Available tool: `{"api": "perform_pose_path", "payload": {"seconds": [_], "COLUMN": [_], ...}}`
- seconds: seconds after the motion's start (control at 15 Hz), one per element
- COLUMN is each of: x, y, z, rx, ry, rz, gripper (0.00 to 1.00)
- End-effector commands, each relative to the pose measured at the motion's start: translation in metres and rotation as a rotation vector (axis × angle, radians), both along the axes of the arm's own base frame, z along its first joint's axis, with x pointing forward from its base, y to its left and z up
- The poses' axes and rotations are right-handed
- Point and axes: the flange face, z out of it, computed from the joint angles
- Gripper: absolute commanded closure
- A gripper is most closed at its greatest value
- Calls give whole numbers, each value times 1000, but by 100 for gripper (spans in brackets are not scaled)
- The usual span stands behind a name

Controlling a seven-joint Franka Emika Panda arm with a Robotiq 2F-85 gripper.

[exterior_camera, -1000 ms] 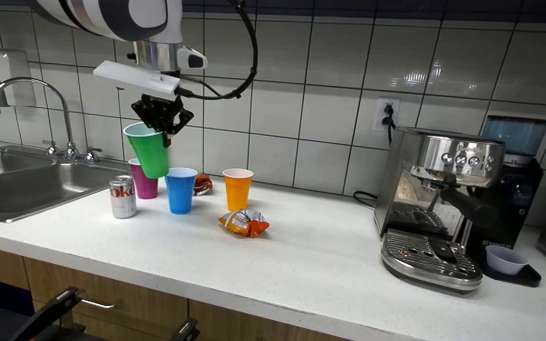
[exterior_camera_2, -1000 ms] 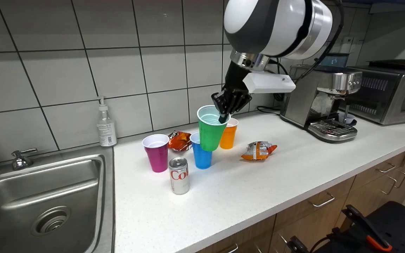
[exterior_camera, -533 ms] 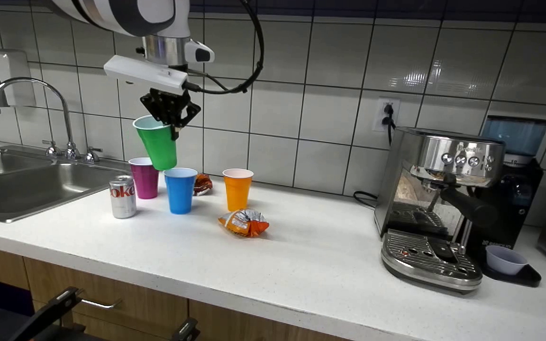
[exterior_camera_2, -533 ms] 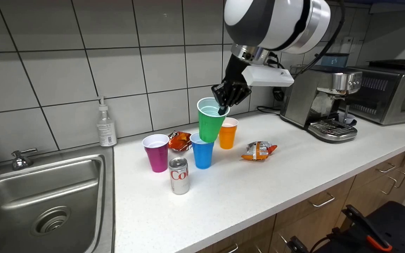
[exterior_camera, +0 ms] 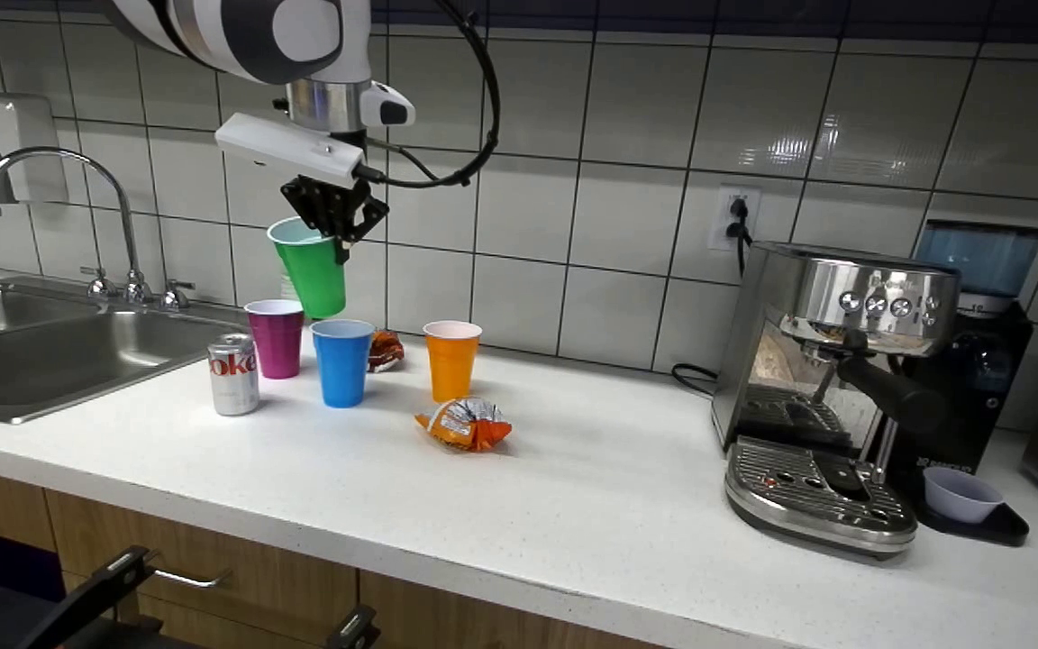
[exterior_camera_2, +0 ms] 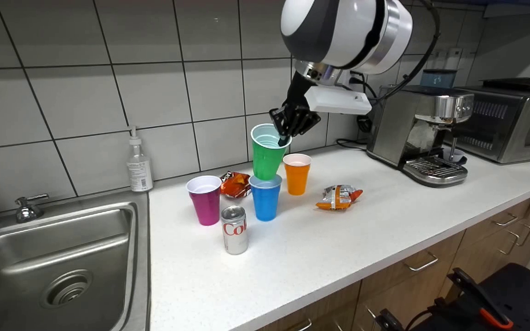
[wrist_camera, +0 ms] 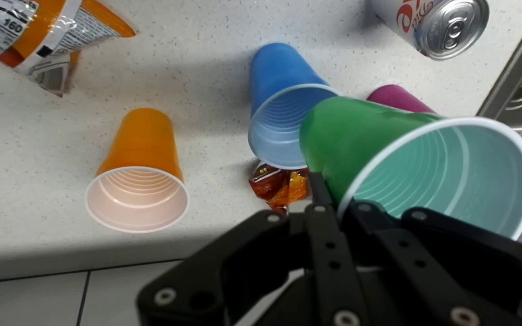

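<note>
- The black, angular jaws are clenched on the thin wall of the green cup (wrist_camera: 356, 136), right at its white rim.
- That tapered plastic cup, smooth outside and ringed inside, hangs tilted above the white, speckled table (exterior_camera: 573, 523), near the blue cup (exterior_camera_2: 266, 203); whether the two touch I cannot tell.
- The blue cup, magenta cup (exterior_camera_2: 206, 205) and orange cup (exterior_camera_2: 297, 179) stand upright, same flared shape.
- A cylindrical metal can (exterior_camera_2: 235, 236), silver with red lettering, stands beside the magenta one.
- Two crinkled, shiny snack bags lie about: an orange-and-silver bag (exterior_camera: 465, 424) near the orange cup, a red bag (exterior_camera_2: 235, 185) behind the blue.
</note>
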Motion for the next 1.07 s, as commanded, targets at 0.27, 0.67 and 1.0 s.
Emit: {"api": "perform_pose_path", "payload": {"seconds": [0.27,0.67,1.0], "x": [32,33,30], "y": [5,-10,-26], "z": [-16,-10,-7], "rx": [11,9,8], "ry": [-5,11,19], "rz": [-8,-28,-51], "gripper": [99,99,99]}}
